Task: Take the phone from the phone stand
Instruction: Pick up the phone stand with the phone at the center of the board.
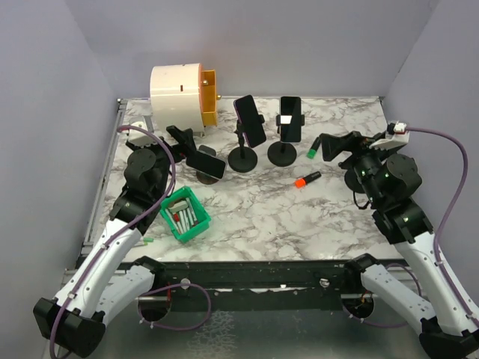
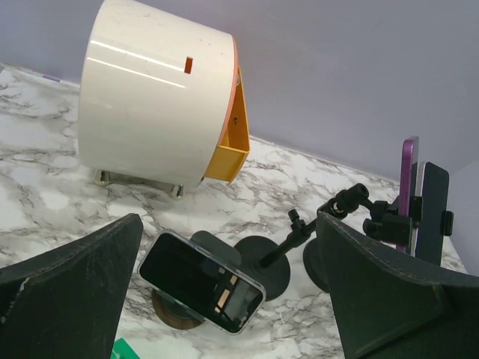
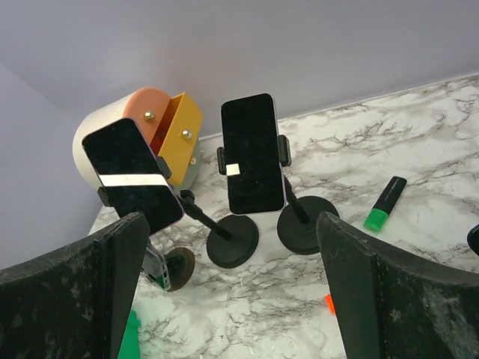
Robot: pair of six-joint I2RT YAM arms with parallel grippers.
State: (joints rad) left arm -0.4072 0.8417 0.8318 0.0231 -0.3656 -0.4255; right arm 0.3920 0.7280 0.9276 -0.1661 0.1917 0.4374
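both grippers gape wide, holding nothing: left gripper (image 1: 182,139) just beside the tilted left phone (image 1: 206,162) on its low stand (image 2: 176,314), right gripper (image 1: 333,144) at far right. middle phone (image 1: 251,120) and right phone (image 1: 290,118) sit clamped on black stands (image 1: 243,158) between them.

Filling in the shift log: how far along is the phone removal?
Done: nothing yet; the tilted phone, middle phone and right phone all sit in their stands. In hand: left gripper hovers open near the tilted phone, holding nothing; right gripper is open and empty too. Left: grip a phone, lift it off its stand.
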